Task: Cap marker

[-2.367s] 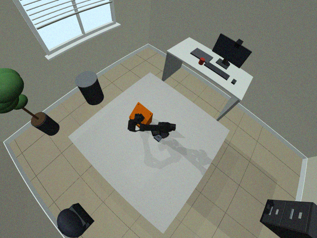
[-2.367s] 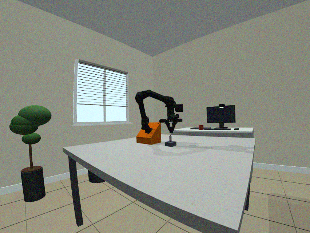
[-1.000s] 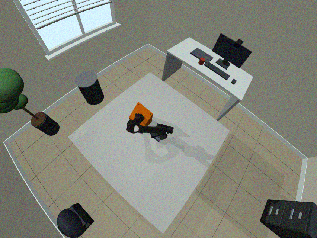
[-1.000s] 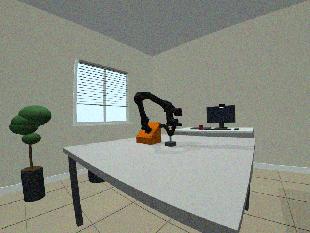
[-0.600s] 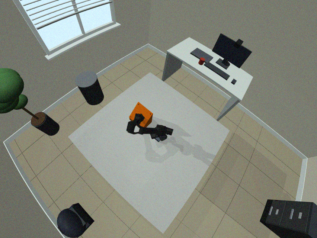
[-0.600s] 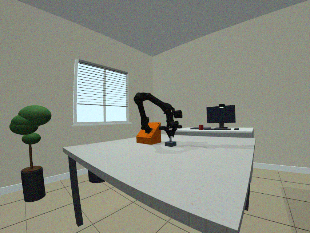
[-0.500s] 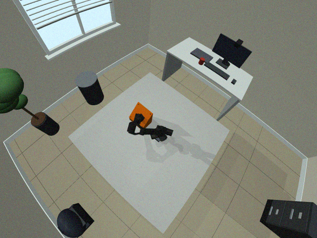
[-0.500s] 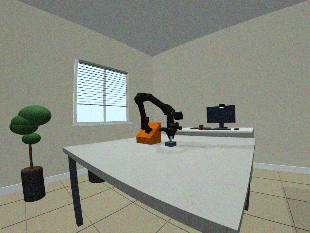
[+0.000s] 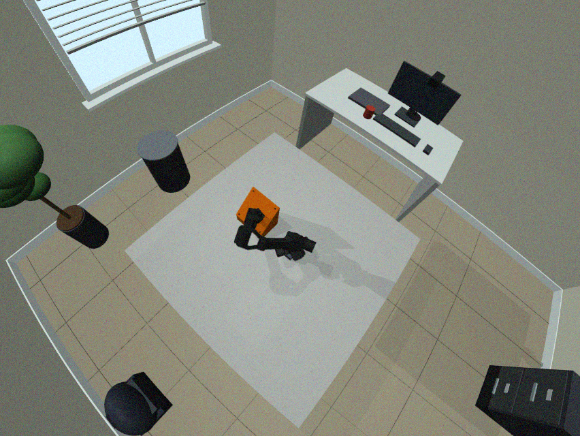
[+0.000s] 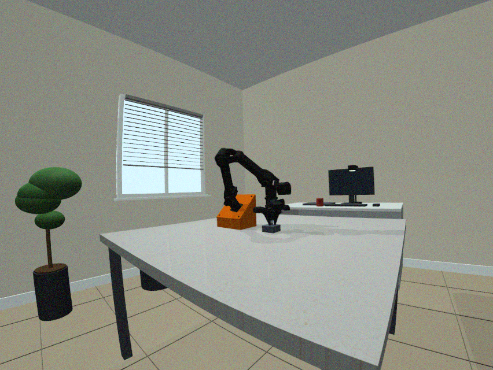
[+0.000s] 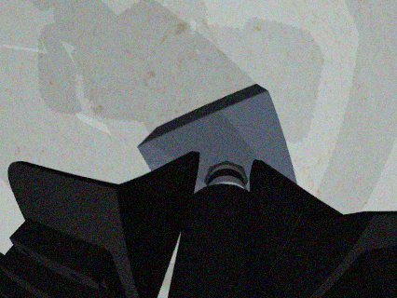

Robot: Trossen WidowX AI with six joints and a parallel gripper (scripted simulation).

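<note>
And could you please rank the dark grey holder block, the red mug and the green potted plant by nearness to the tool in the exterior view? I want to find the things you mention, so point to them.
1. Dark grey holder block [image 10: 271, 229] [image 11: 261, 126], directly below the tool [image 10: 272, 224] [image 11: 225, 164].
2. Red mug [image 10: 319, 202] [image 9: 369, 112], on the right.
3. Green potted plant [image 10: 55, 182] [image 9: 16, 157], far left.

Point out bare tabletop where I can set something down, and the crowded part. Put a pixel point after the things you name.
Bare: the table's [image 9: 281, 356] [image 10: 294, 274] stretch from the holder block [image 10: 271, 228] [image 11: 253, 126] to the corner farthest from the orange base [image 9: 259, 202] [image 10: 236, 222]. Crowded: around block and base, under the arm.
</note>
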